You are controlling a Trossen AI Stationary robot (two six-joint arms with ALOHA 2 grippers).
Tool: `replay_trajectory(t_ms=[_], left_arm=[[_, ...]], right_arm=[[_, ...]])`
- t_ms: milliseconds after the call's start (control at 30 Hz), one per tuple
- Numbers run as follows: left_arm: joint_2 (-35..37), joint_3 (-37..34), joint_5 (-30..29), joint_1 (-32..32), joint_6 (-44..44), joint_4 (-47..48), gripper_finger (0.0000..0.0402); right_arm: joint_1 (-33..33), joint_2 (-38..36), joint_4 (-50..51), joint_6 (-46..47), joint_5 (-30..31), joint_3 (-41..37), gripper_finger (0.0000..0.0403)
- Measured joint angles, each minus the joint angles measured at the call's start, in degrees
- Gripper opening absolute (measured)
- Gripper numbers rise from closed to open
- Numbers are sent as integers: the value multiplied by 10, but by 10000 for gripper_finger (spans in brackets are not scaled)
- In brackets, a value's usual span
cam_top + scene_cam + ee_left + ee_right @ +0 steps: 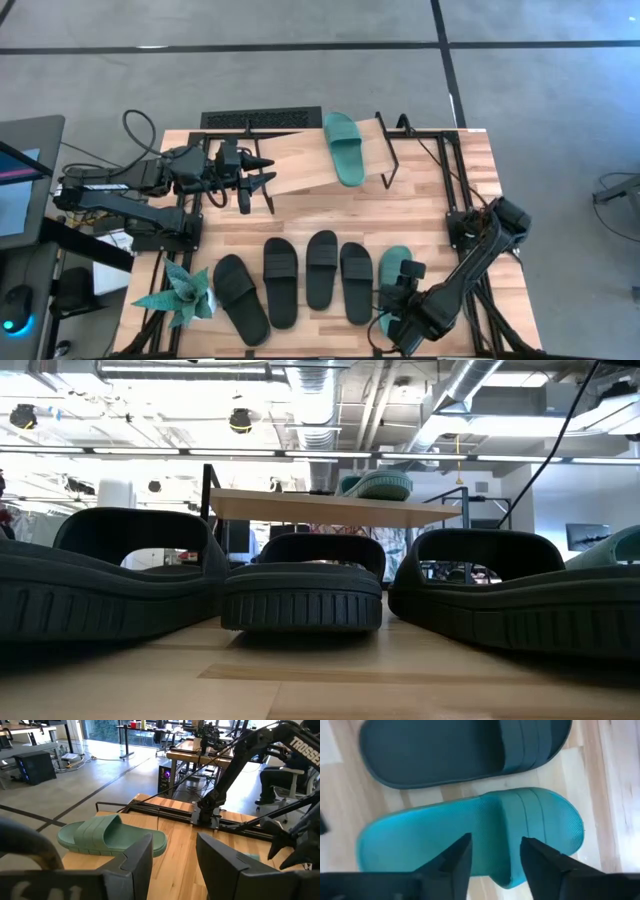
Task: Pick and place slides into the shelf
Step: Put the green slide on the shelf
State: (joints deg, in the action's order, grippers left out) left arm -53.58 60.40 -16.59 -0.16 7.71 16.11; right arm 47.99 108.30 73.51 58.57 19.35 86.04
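A: What does the high view give that the others don't?

B: The whole layout; four black slides (297,284) lie in a row on the near part of the desk (420,205), a teal slide (394,272) lies at the right end of that row, and a second teal slide (344,147) rests on the slanted plank of the shelf (300,160); a teal paper plant (180,295) stands at the row's left end.

A: And the low view?

B: It looks level across the desk; three black slides (302,585) fill it heel-on, and the shelf (330,508) shows behind them with the teal slide (380,484) on top; no end effector shows there.

A: Any writing?

B: In the left wrist view, white letters "TROSSEN" run along the other arm's link, cut off at the picture's edge; I read nothing else.

A: Where is the right end effector?

B: The right end effector (495,862) hangs right above the teal slide (470,837) on the desk, over its strap; its fingers (454,862) stand apart, one toward each end of the slide, and whether they touch it I cannot tell; a black slide (450,750) lies just beside.

A: The left one?

B: The left end effector (172,865) hovers at the shelf's left end, fingers apart and holding nothing; the teal slide (107,836) on the plank lies ahead of it, apart from it.
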Motion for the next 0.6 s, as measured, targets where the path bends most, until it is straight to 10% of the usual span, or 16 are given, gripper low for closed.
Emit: replay_trajectory(t_ms=[600], left_arm=[[0, 0, 0, 0, 0, 16, 139]], right_arm=[[-5, 73, 35, -5, 48, -11, 199]])
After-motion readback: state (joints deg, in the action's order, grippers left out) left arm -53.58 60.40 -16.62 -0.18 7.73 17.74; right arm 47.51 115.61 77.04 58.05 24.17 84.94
